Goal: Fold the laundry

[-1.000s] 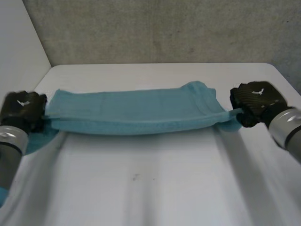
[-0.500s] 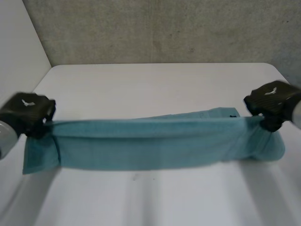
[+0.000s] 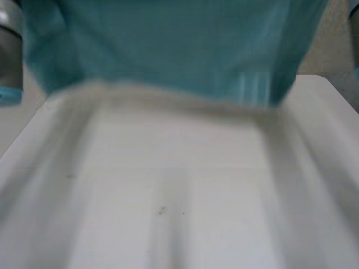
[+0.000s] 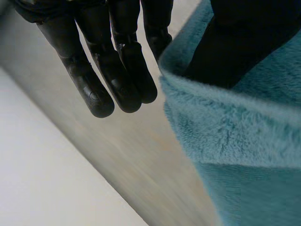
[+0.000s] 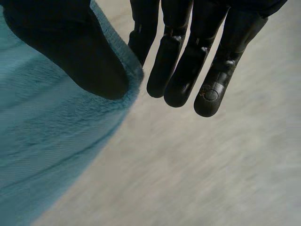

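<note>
I hold the towel (image 3: pixel 168 50) spread above the tabletop (image 3: pixel 179 202), left hand (image 4: pixel 117 56) and right hand (image 5: pixel 188 56) each pinching an upper end between thumb and straight fingers (image 4: pixel 94 94), and by my reckoning no fold is laid yet.

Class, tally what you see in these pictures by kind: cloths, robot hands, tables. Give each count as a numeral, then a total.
teal towel: 1
robot hands: 2 (left hand, right hand)
white table: 1
Total: 4
</note>
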